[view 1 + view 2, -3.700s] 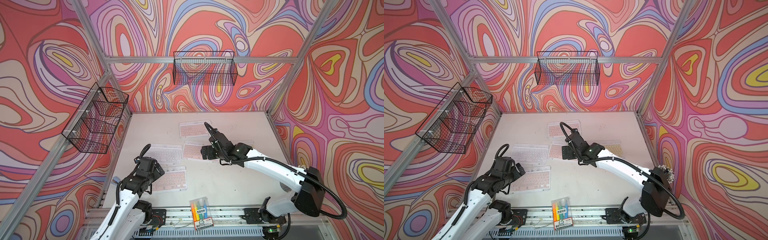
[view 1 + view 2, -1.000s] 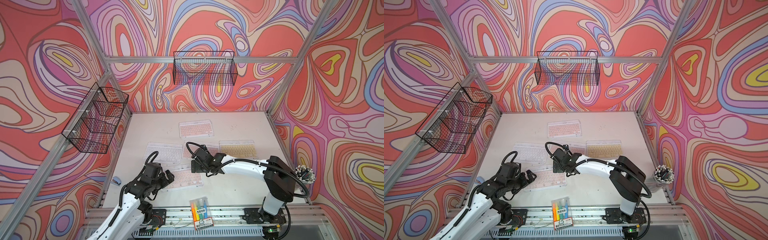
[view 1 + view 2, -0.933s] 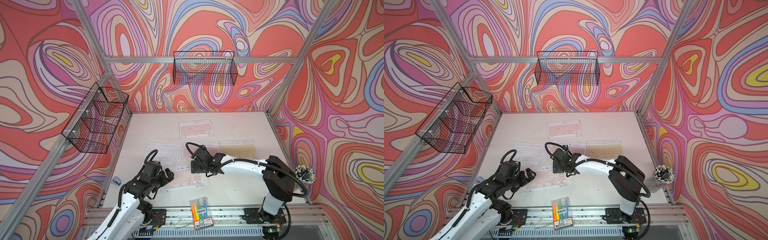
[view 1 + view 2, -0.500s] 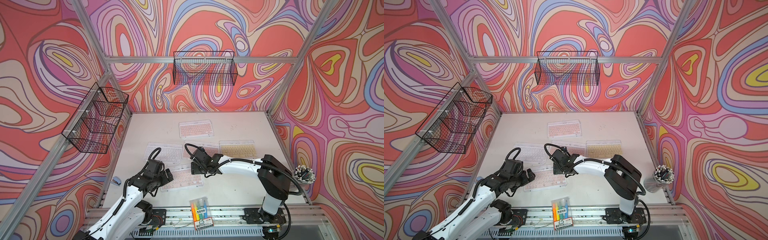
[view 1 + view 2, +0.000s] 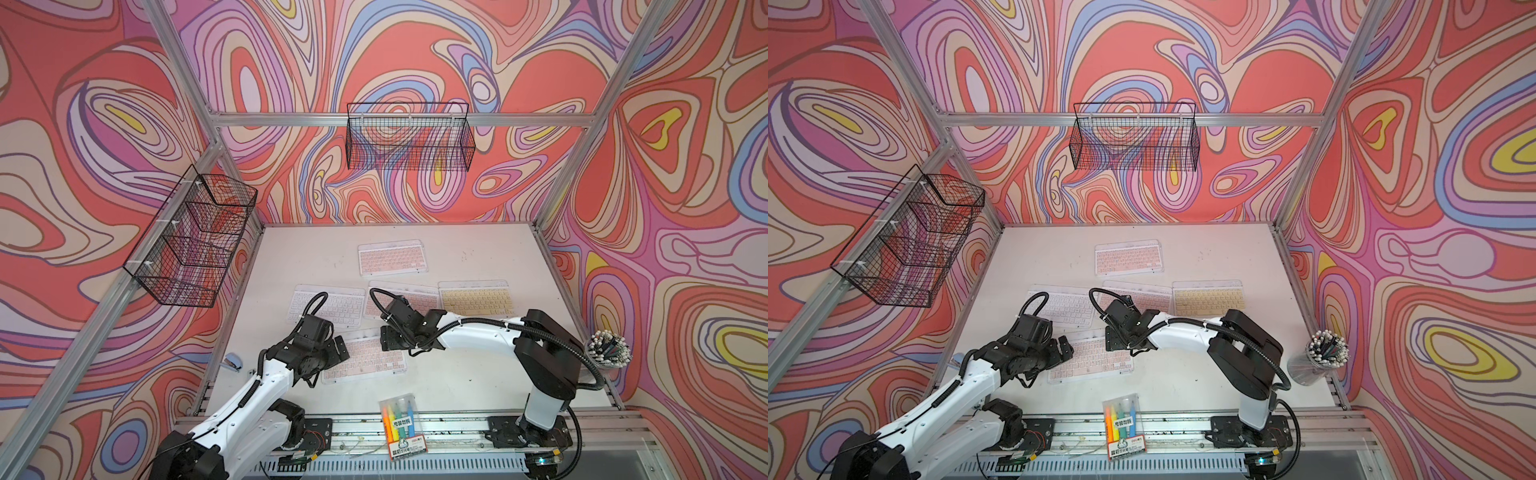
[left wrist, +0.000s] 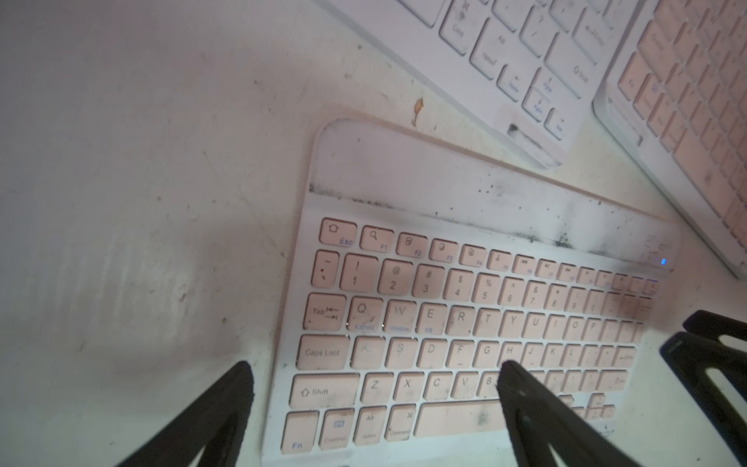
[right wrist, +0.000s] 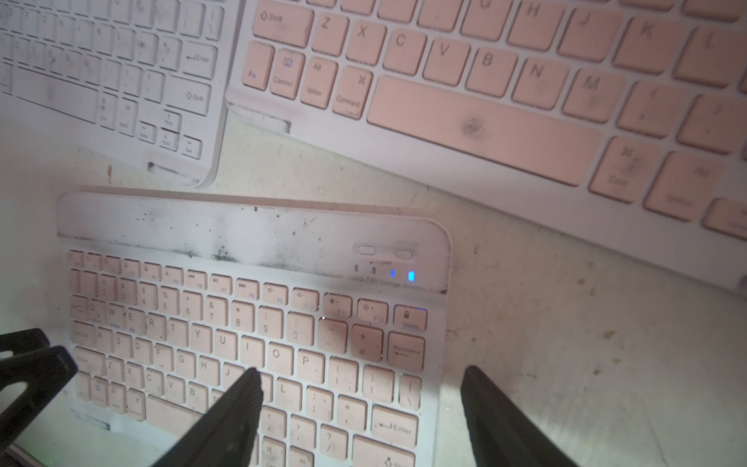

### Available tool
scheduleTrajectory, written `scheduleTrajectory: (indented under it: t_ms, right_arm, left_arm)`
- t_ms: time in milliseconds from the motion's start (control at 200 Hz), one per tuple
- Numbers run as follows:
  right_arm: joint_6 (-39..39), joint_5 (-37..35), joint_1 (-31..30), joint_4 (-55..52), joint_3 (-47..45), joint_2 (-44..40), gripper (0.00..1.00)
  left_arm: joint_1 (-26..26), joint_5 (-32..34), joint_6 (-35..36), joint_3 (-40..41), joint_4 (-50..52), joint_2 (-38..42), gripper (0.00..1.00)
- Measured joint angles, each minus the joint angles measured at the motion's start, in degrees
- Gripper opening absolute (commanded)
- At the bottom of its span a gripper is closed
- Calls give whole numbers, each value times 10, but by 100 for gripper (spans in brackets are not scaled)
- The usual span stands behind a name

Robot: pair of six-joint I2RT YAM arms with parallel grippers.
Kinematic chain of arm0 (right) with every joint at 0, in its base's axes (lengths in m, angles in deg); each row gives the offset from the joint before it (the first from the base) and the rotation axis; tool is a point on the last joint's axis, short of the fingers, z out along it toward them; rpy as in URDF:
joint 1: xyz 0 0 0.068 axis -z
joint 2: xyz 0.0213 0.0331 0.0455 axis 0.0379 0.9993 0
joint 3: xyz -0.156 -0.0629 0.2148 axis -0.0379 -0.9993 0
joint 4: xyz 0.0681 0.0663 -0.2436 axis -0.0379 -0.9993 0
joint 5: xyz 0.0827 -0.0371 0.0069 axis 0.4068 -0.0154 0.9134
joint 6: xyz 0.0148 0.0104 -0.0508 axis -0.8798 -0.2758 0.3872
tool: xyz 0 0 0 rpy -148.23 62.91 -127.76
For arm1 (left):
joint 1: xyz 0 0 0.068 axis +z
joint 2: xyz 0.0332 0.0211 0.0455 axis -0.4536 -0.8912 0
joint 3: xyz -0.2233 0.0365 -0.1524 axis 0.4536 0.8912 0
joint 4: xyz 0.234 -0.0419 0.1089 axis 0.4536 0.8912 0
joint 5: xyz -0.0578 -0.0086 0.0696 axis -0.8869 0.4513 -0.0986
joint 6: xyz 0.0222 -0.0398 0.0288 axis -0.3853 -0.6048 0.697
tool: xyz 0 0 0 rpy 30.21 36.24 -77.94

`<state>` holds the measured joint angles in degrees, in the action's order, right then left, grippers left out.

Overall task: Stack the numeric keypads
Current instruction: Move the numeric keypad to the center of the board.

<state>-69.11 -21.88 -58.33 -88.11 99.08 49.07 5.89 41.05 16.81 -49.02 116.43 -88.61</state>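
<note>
Nearest, a pack of coloured markers (image 5: 401, 428) lies on the front rail. Behind it, the near pink keypad (image 5: 368, 362) lies flat on the table (image 5: 478, 382). The left gripper (image 5: 338, 350) and the right gripper (image 5: 388, 338), both spread, straddle its short ends, each with one finger over the keys and one beyond the edge. Farther back, the white keypad (image 5: 328, 305), middle pink keypad (image 5: 415, 296) and yellow keypad (image 5: 476, 297) lie side by side. The far pink keypad (image 5: 392, 258) lies alone behind them.

left pincer (image 6: 375, 367) spread, right pincer (image 7: 361, 372) spread
</note>
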Motion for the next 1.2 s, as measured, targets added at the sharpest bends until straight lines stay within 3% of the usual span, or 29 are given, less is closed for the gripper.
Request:
scheduleTrajectory:
  t_ms: [436,901,1202]
  right_arm:
    - [2,83,45,89,-97,-40,80]
    - [-9,146,62,168,-140,-55,80]
    - [-34,151,70,222,-216,-106,80]
  left_arm:
    - [0,-28,6,18,-46,-21,97]
    - [1,-43,10,37,-94,-10,96]
    - [41,-122,-10,87,-143,60,87]
